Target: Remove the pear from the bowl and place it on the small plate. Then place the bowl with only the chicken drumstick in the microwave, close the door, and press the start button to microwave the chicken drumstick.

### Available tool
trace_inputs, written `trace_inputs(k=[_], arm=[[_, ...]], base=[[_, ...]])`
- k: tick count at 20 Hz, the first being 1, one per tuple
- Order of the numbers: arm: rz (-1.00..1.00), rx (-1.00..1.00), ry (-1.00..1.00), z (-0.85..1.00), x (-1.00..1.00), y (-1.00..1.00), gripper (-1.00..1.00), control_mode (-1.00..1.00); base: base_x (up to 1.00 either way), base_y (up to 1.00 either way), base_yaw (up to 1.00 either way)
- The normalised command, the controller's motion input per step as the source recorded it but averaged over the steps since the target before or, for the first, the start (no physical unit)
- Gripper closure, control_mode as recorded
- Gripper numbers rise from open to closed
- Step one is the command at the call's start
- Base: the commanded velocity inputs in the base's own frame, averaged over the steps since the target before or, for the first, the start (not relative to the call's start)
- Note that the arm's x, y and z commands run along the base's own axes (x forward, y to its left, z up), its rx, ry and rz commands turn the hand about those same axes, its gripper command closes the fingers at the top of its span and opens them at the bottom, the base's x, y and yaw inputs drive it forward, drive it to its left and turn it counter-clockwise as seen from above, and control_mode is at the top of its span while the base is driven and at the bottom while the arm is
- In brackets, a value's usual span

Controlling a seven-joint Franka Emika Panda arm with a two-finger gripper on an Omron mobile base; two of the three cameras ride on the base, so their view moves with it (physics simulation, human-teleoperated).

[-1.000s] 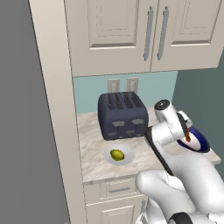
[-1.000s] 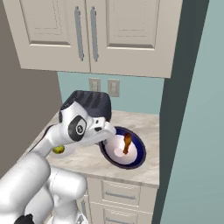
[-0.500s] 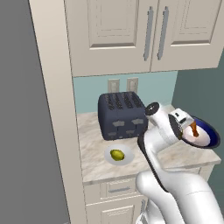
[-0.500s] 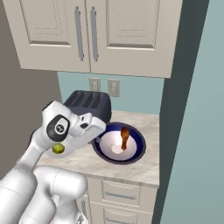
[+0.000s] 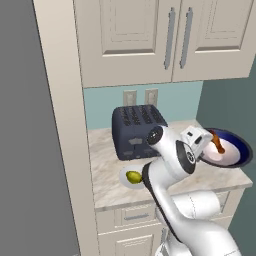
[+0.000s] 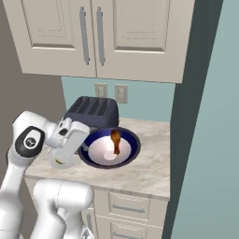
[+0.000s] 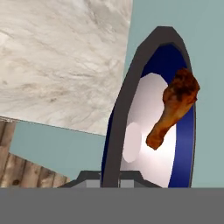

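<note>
Pincer (image 7: 109, 177) clamped on the near rim of the bowl (image 6: 108, 148), holding it up off the desk (image 6: 154, 163) just right of the toaster (image 5: 136, 130). Drumstick (image 7: 173, 107) lies inside the bowl on the white. Pear (image 5: 133, 176) sits on the plate (image 5: 125, 178) on the desk in front of the toaster, partly behind the arm.

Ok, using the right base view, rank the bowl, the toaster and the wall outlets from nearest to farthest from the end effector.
1. The bowl: the end effector is shut on its left rim, with the chicken drumstick inside.
2. The toaster: just behind the end effector, at the back of the counter.
3. The wall outlets: on the wall above and behind the toaster.
</note>
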Motion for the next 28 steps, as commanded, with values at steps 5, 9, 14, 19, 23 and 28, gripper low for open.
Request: trace_inputs(k=[5,9,14,19,23,28], arm=[[0.25,-0.06,0.0,0.11,-0.25,0.44,1.0,-1.0],[0.07,-0.03,0.0,0.0,-0.03,0.2,1.0,-1.0],[0.0,0.0,-0.01,-0.04,-0.11,0.0,1.0,-1.0],[0.0,0.0,-0.05,-0.05,-0.32,0.0,1.0,1.0],[0.0,0.0,0.0,0.0,0.0,0.0,1.0,1.0],[0.0,0.0,0.0,0.0,0.0,0.0,1.0,1.0]], base=[[0.0,0.0,0.0],[0.0,0.0,0.0],[0.0,0.0,0.0],[-0.6,-0.02,0.0],[-1.0,0.0,0.0],[-1.0,0.19,0.0]])
